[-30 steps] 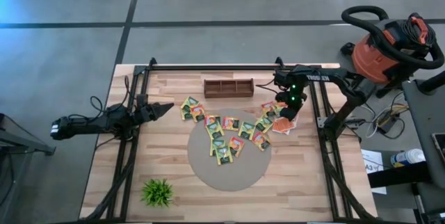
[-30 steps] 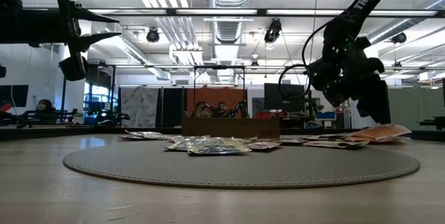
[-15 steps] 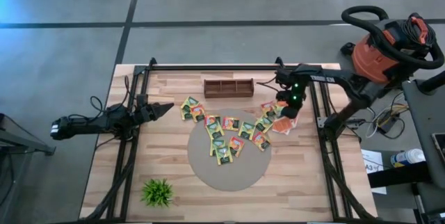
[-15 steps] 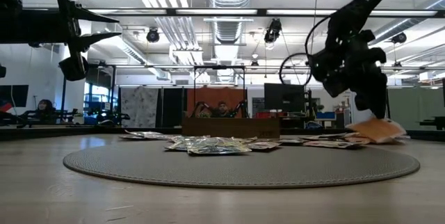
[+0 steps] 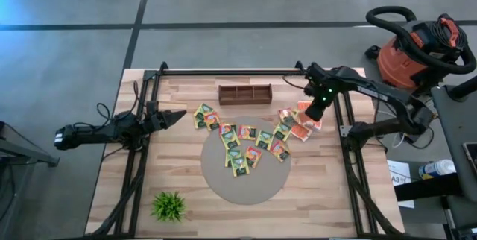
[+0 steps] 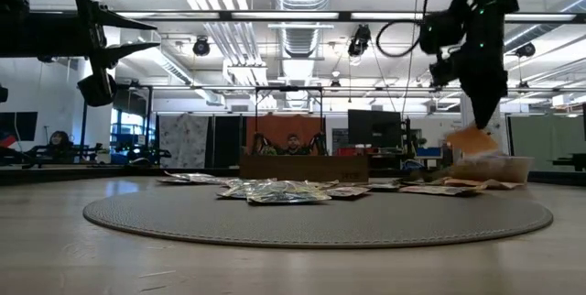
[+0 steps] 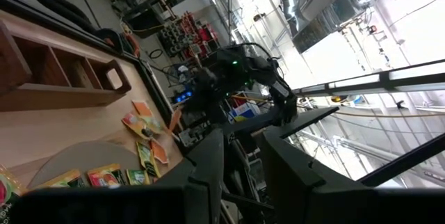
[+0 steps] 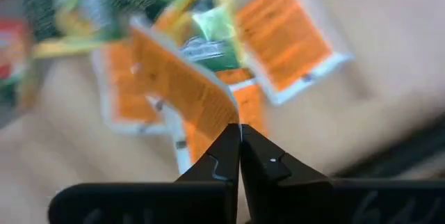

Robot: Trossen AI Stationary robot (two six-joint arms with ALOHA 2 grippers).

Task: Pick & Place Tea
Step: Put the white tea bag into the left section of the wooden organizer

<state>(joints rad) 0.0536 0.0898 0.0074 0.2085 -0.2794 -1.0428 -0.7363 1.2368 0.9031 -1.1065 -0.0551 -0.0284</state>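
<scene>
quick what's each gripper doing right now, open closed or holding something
left gripper: partly open, holding nothing, hovering at the table's left side.
right gripper: closed on an orange tea sachet, lifted above the other sachets.

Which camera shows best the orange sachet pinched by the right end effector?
The right wrist view: the flat orange foil tea sachet is near the middle of the frame, its corner between the right end effector's shut fingers. The low view shows it blurred, lifted above the pile. The high view mostly hides it; the left wrist view shows it tiny.
</scene>
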